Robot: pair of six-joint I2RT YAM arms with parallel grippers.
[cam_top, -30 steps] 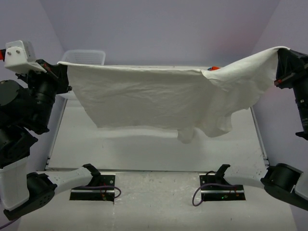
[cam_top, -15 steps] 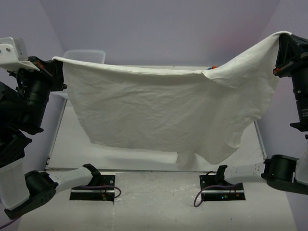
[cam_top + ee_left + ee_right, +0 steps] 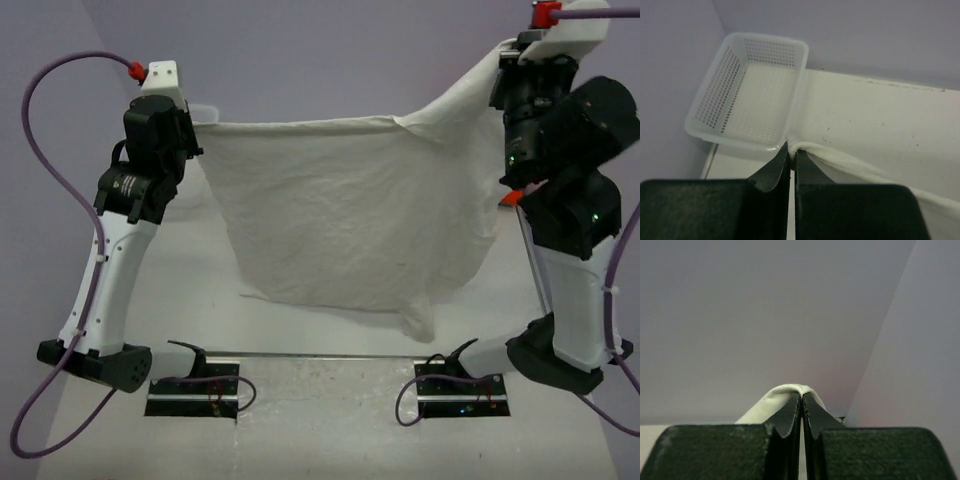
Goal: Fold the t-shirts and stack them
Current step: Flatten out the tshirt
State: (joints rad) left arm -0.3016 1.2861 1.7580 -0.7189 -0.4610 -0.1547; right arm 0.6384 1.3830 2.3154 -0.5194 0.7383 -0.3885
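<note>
A large cream t-shirt (image 3: 350,220) hangs spread in the air between both arms, its lower edge just above the table. My left gripper (image 3: 198,125) is shut on its upper left corner, and the pinched cream t-shirt (image 3: 840,160) trails off right from the left gripper (image 3: 791,150). My right gripper (image 3: 503,62) is shut on the upper right corner, held higher. In the right wrist view a fold of the cream t-shirt (image 3: 775,397) drapes over the tips of the right gripper (image 3: 801,396). A bit of an orange-red t-shirt shows between the cream t-shirt and my right arm.
A white mesh basket (image 3: 747,92) stands at the back left corner of the table (image 3: 880,115), against the wall. A sliver of the white mesh basket (image 3: 205,112) shows behind the left arm. Purple walls enclose the table on three sides.
Both arms have drawn inward, the left one also moving down, so the shirt hangs narrower and more upright. The orange patch seen behind its top edge now shows past its right edge.
</note>
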